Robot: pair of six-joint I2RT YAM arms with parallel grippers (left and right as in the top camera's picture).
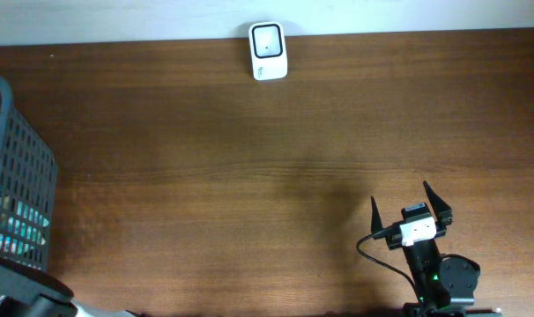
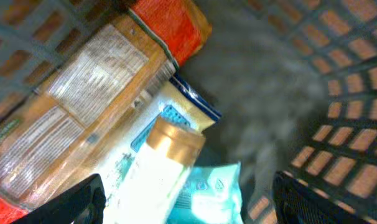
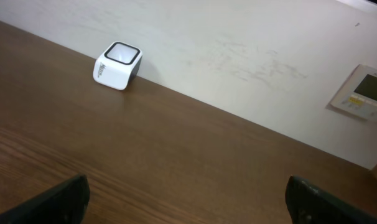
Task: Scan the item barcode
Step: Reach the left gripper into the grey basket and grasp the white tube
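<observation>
My left gripper (image 2: pixel 188 202) is down inside the dark mesh basket (image 1: pixel 20 167), its jaws open and wide apart. Between them lie a white bottle with a gold cap (image 2: pixel 160 165) and a teal packet (image 2: pixel 216 186); neither finger clearly touches them. A long brown clear-wrapped pack with a red end (image 2: pixel 83 93) and a blue-and-cream pouch (image 2: pixel 191 109) lie beyond them. No barcode is legible. The white scanner (image 1: pixel 268 50) stands at the table's far edge, also seen in the right wrist view as the scanner (image 3: pixel 117 65). My right gripper (image 1: pixel 399 192) stands open over bare wood at the front right.
The basket's mesh wall (image 2: pixel 350 124) closes in on the right of my left gripper. A black cable (image 1: pixel 366 251) loops beside the right arm. A small wall panel (image 3: pixel 363 93) hangs behind the table.
</observation>
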